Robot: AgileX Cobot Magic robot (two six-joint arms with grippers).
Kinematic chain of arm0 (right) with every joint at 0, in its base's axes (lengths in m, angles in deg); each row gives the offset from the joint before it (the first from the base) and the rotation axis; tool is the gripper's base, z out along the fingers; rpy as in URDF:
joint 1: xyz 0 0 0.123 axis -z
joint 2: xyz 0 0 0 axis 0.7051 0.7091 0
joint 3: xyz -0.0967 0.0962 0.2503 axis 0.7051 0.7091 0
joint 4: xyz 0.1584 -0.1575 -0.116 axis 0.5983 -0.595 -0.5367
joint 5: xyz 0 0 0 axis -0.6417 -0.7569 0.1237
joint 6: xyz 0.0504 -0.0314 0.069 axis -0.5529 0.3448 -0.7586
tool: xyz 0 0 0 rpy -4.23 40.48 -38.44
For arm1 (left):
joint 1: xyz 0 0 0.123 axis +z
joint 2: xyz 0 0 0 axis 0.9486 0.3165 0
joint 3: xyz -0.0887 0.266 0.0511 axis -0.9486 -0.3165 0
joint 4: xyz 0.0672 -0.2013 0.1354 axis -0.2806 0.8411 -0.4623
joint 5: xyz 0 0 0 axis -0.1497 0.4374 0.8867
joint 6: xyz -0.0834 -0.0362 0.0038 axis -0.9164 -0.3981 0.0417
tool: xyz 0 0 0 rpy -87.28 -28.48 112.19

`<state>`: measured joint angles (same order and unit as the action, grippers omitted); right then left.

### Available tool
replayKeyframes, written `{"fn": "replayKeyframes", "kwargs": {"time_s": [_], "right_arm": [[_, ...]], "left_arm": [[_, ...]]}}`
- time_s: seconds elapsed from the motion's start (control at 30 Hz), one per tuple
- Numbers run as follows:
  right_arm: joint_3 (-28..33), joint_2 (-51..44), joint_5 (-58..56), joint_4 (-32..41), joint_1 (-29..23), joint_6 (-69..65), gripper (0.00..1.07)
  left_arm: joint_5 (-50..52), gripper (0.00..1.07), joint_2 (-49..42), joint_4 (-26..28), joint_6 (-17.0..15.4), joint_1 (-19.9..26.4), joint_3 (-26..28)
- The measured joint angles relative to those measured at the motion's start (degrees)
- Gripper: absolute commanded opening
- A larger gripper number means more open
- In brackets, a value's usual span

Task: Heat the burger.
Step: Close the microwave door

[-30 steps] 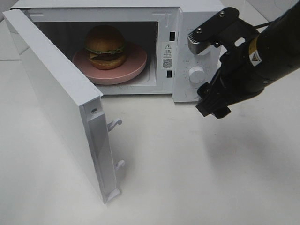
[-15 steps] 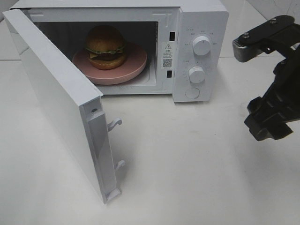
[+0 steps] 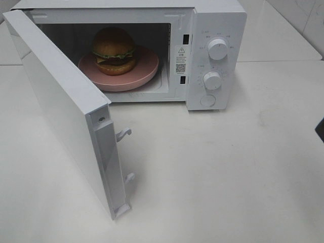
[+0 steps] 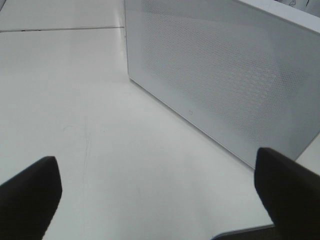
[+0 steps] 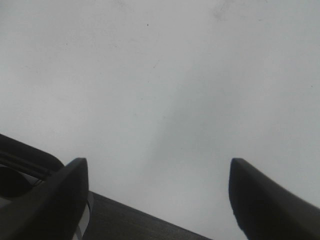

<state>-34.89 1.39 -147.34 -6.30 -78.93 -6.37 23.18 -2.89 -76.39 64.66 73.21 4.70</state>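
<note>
While inside microwave (image 3: 215,30), burger (image 3: 114,48) beyond fingers (image 4: 282,187)

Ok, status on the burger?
Left gripper open, right gripper open, both empty. Burger on plate in microwave. Door wide open, needs shutting.

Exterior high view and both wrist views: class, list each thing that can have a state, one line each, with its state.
Microwave door: open wide.
Burger: whole, on the pink plate inside the microwave.
Left gripper: open, empty.
Right gripper: open, empty.
Upper dial and lower dial: settings too small to read.
</note>
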Motion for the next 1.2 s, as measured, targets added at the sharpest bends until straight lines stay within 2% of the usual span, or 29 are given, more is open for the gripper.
{"fn": "replayKeyframes", "kwargs": {"time_s": [0.3,0.67,0.93,1.2], "right_arm": [[0.4,-12.4,-1.6,0.1,0.8,0.1,0.75],[11.9,-29.7,-0.3,0.1,14.4,3.4,0.75],[17.0,-39.4,3.2,0.2,19.3,3.4,0.75],[22.3,-48.8,6.4,4.9,25.2,4.6,0.75]], "left_arm": [[0.0,0.99,0.0,-0.1,0.0,0.0,0.0],[0.0,0.99,0.0,-0.1,0.0,0.0,0.0],[0.0,0.99,0.0,-0.1,0.0,0.0,0.0],[0.0,0.99,0.0,-0.2,0.0,0.0,0.0]]}}
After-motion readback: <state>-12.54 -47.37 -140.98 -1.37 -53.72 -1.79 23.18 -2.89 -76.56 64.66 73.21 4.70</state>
